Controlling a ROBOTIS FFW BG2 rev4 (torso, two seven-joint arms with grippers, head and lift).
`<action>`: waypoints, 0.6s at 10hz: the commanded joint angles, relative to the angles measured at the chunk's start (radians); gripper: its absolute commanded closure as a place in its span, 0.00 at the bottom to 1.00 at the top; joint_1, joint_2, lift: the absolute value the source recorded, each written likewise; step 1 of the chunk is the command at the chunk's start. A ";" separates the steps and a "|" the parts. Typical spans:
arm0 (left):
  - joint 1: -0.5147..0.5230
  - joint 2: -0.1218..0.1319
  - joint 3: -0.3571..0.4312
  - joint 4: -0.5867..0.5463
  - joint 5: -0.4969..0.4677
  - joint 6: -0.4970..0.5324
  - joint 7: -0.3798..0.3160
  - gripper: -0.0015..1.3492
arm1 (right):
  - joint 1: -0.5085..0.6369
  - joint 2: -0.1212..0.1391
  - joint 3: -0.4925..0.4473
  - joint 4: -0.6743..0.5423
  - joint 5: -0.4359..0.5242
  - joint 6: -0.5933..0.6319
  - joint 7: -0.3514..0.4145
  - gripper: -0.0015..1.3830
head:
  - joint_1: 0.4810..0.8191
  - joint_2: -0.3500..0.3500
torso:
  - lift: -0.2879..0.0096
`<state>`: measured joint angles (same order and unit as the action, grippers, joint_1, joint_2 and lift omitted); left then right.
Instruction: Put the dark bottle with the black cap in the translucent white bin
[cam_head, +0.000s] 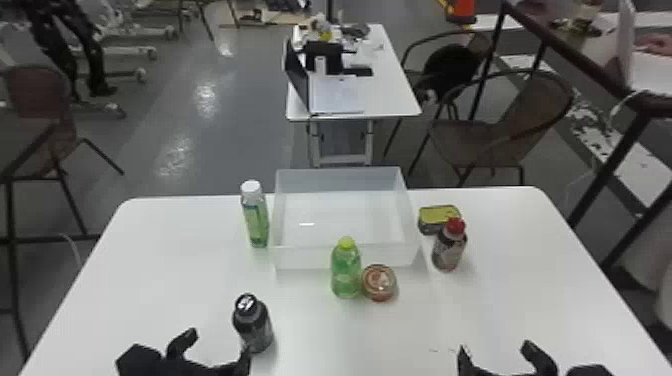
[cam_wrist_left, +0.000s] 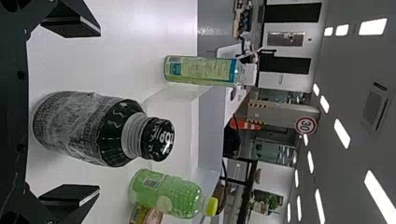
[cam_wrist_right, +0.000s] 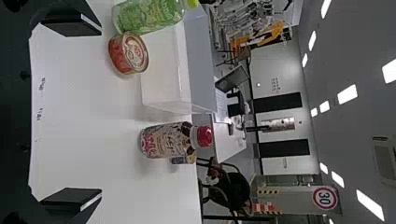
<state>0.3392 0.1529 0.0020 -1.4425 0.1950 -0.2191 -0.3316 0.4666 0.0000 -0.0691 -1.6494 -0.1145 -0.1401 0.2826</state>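
Observation:
My left gripper is open at the head view's lower left, with the dark bottle upright close by its right finger. In the left wrist view the dark bottle with its black cap stands in front of the spread fingers of the left gripper, apparently not gripped. The translucent white bin sits at the table's far edge, centre. My right gripper waits at the lower right; in the right wrist view the right gripper has its fingers wide apart, holding nothing.
A green bottle and a round tin stand before the bin's near wall. Left of the bin is a white-capped bottle; right of it are a red-capped bottle and a yellow-lidded can. All rest on the white table.

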 joint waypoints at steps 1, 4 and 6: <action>-0.031 0.007 -0.008 0.017 -0.023 0.055 -0.009 0.09 | -0.012 0.001 -0.001 0.016 -0.002 -0.007 0.009 0.06 | 0.63 0.52 | 0.93; -0.166 0.062 -0.074 0.126 -0.039 0.069 -0.064 0.09 | -0.048 0.001 -0.001 0.042 -0.010 -0.022 0.033 0.06 | 0.63 0.50 | 0.93; -0.220 0.099 -0.114 0.178 -0.017 0.069 -0.063 0.09 | -0.072 0.001 -0.008 0.063 0.001 -0.027 0.063 0.06 | 0.63 0.50 | 0.93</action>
<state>0.1342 0.2414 -0.1027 -1.2796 0.1720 -0.1489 -0.3952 0.4013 0.0000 -0.0745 -1.5926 -0.1181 -0.1664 0.3447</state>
